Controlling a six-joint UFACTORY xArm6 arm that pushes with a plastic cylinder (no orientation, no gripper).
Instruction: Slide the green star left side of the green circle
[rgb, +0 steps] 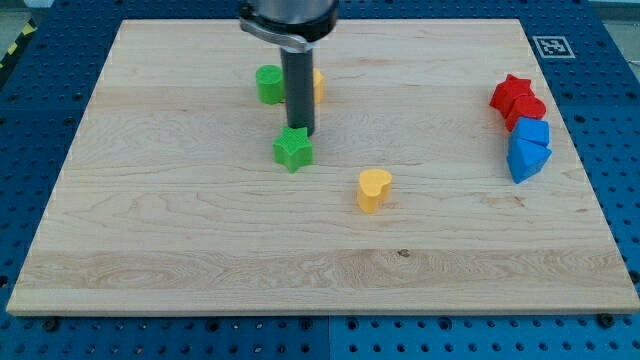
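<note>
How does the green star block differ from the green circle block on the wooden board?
The green star block has points; the green circle block looks rounded. The star lies lower in the view, right at my tip; the circle lies nearer the view's top, left of the rod. Both are green and rest on the wooden board.

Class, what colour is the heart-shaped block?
Yellow: the heart block, clearest in the camera view.

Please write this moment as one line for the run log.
my tip: touching green star, top-right edge | green circle: above-left, apart | star not yet placed
</note>
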